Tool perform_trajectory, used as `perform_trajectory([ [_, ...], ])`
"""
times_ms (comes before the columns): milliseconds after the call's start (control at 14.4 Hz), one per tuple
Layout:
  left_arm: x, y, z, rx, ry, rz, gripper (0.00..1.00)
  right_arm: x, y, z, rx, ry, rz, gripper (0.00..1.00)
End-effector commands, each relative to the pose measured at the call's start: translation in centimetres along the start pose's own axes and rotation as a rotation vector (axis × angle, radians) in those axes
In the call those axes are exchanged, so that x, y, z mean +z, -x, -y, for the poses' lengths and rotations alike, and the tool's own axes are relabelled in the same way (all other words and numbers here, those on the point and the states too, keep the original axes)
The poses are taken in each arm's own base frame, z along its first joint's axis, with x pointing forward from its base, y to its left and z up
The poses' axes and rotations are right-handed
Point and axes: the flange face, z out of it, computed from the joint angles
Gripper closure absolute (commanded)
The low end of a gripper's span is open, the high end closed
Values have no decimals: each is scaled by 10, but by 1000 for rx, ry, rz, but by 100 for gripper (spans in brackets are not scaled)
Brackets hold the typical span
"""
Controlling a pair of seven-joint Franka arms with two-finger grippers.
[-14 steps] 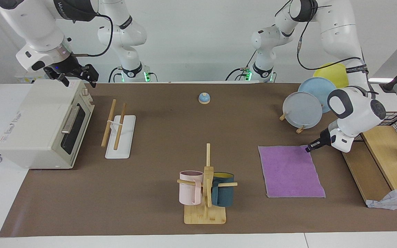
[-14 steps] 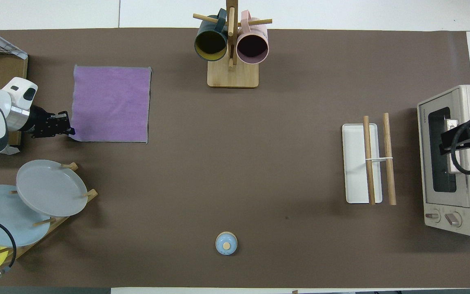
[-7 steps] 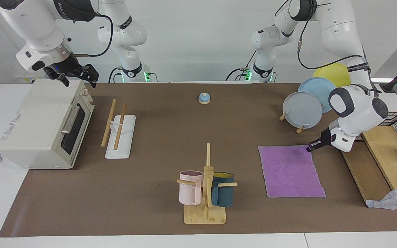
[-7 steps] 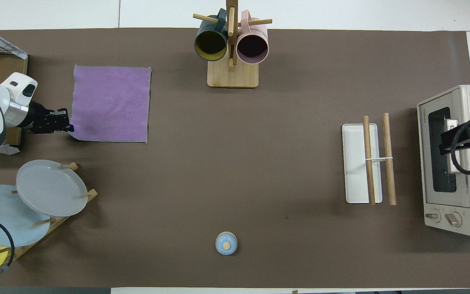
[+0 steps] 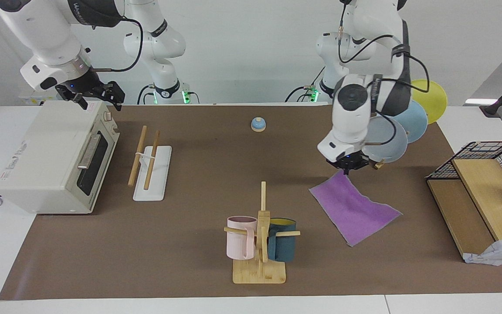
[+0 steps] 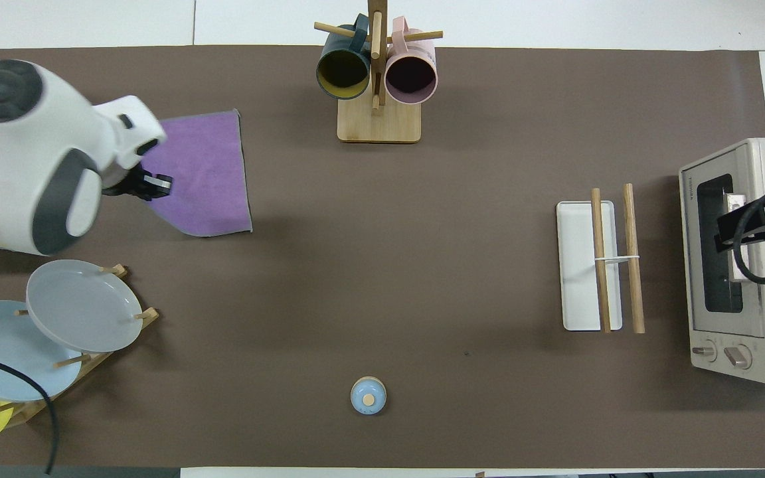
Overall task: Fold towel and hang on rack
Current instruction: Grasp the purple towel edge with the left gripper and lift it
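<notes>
Left hand: the left hand [image 5: 347, 169] is pinched closed on one corner of the square soft towel, purple on its upper face [image 5: 352, 206], and holds that corner raised off the brown-covered bench [image 5: 190, 257].
Towel: the rest of the cloth slopes down from the held corner and trails on the bench, toward the left arm's end, just beside the wooden mug tree with a pink mug and a dark teal mug [image 5: 260, 237].
Right hand: the right hand [image 5: 97, 93] hangs over the cream toaster oven [image 5: 55, 157], fingers spread, holding nothing; that arm waits.
Rack: the rack of two parallel light wooden rods on a small white base [image 5: 148, 165] stands bare beside the oven, well apart from the towel.
Done: only a grip on one corner and a lift, by my reading.
Left: no crease shows, so the fold, the carry along the bench and the draping over the rods all appear to remain.
Facing view adds: it shows the corner pinched and clear of the bench, and the cloth's sag below it.
Overhead view adds: there the left arm's white wrist covers the pinch and part of the towel [image 6: 206, 176], but the gap between towel and rack [image 6: 598, 265] reads plainly.
</notes>
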Motion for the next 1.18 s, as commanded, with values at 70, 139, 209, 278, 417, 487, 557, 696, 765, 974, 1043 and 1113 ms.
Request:
perform_trajectory([
  [70,53,11,-33,-76,-4,-19,100,1,7,-1,-24,-39,-1,0],
  [139,62,8,-40,-103,4,-19,100,1,7,-1,-23,-39,-1,0],
  [209,61,5,-40,-148,16,-32,100,1,7,0,-24,-40,-1,0],
  [278,59,3,-40,-164,25,-35,100,1,7,0,-24,-40,-1,0],
  [417,52,-4,-36,-201,63,-36,100,1,7,1,-24,-39,-1,0],
  [487,47,-10,-34,-222,89,-31,100,1,7,1,-24,-39,-1,0],
  [557,38,-19,-30,-255,123,-23,100,1,7,2,-26,-39,-1,0],
  [696,26,-34,-28,-291,164,-20,100,1,7,2,-26,-39,-1,0],
  [765,29,-32,-33,-293,177,-21,100,1,8,2,-26,-39,1,0],
  [974,49,-25,-50,-350,203,-63,100,1,8,3,-27,-39,1,0],
  [1043,51,-25,-51,-387,208,-65,1,1,8,3,-27,-39,1,0],
  [1113,50,-25,-47,-408,208,-63,0,1,8,3,-27,-39,1,0],
])
